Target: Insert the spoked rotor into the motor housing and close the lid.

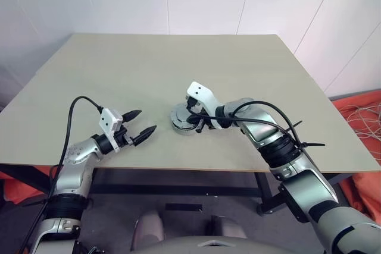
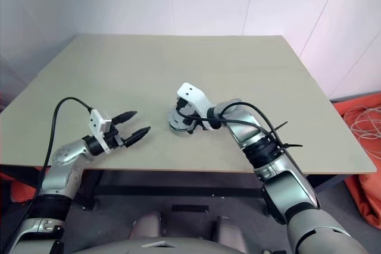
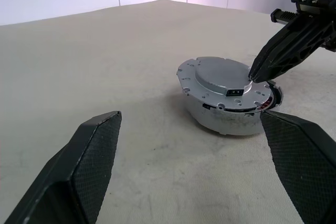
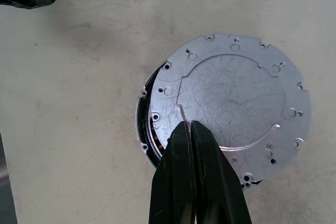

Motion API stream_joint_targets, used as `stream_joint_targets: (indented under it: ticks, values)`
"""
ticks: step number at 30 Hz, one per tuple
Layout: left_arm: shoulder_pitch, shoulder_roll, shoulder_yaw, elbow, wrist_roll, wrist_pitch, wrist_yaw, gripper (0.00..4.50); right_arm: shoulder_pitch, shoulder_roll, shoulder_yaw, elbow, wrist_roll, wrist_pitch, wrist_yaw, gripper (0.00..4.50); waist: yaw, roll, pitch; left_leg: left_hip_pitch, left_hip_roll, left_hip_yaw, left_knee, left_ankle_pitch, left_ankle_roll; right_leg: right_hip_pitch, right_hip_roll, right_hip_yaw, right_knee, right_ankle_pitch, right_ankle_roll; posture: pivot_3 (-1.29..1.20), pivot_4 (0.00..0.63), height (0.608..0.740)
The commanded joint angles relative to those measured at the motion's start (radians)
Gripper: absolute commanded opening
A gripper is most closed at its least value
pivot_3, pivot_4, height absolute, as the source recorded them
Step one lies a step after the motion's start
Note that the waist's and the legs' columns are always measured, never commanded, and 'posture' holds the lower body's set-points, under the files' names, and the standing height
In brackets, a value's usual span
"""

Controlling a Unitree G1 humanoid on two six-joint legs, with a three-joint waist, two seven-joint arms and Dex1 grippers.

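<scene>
The lid (image 4: pixel 236 93), a silver-grey disc with a raised centre and screw holes, lies on top of the motor housing (image 3: pixel 226 121) near the table's middle front. It sits slightly off-centre, so a dark crescent of the housing with copper windings (image 4: pixel 150 142) shows at one side. My right gripper (image 4: pixel 188 125) is shut, holds nothing, and its tips rest on the lid's top near that edge. My left gripper (image 1: pixel 146 120) stands open a hand's width to the left of the housing, pointing at it, fingers (image 3: pixel 89 166) wide apart. The spoked rotor is hidden.
The housing stands on a beige table (image 1: pixel 178 63) close to its front edge (image 1: pixel 178 169). White walls rise behind the table. Orange fabric and cables (image 1: pixel 360 117) lie on the floor at the right.
</scene>
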Motion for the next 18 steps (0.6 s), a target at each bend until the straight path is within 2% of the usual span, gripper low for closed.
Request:
stream_joint_targets:
  ticks: [1, 5, 8, 18]
  values:
    - [-0.019, 0.005, 0.011, -0.014, -0.004, -0.023, -0.002, 4.50, -0.025, 0.016, -0.106, -0.006, 0.054, -0.062, -0.022, 0.02, 0.000, 0.000, 0.000, 0.000, 0.000, 0.000, 0.000, 0.000, 0.000, 0.000, 0.000, 0.000, 0.000, 0.000, 0.000, 0.00, 0.000, 0.740]
    - [-0.017, 0.007, 0.011, -0.015, -0.005, -0.022, -0.003, 4.50, -0.048, 0.046, -0.227, 0.018, 0.137, -0.030, -0.042, 0.02, 0.000, 0.000, 0.000, -0.001, 0.000, 0.000, 0.000, 0.000, 0.000, 0.000, 0.000, 0.000, 0.000, 0.002, -0.003, 0.00, 0.000, 0.740]
    - [-0.017, 0.008, 0.011, -0.016, -0.007, -0.021, -0.005, 4.50, -0.055, 0.067, -0.281, 0.015, 0.170, -0.031, -0.074, 0.61, 0.000, 0.000, 0.000, -0.001, 0.000, 0.000, 0.000, 0.000, 0.000, -0.001, 0.000, 0.000, 0.000, 0.003, -0.005, 0.00, 0.000, 0.740]
    - [-0.018, 0.009, 0.011, -0.020, -0.007, -0.017, -0.003, 4.50, 0.002, 0.059, -0.191, 0.039, 0.125, -0.152, -0.075, 4.04, -0.001, 0.000, 0.000, -0.001, 0.000, 0.000, -0.001, 0.000, 0.000, -0.001, 0.000, 0.000, 0.000, 0.002, -0.003, 0.00, 0.000, 0.740]
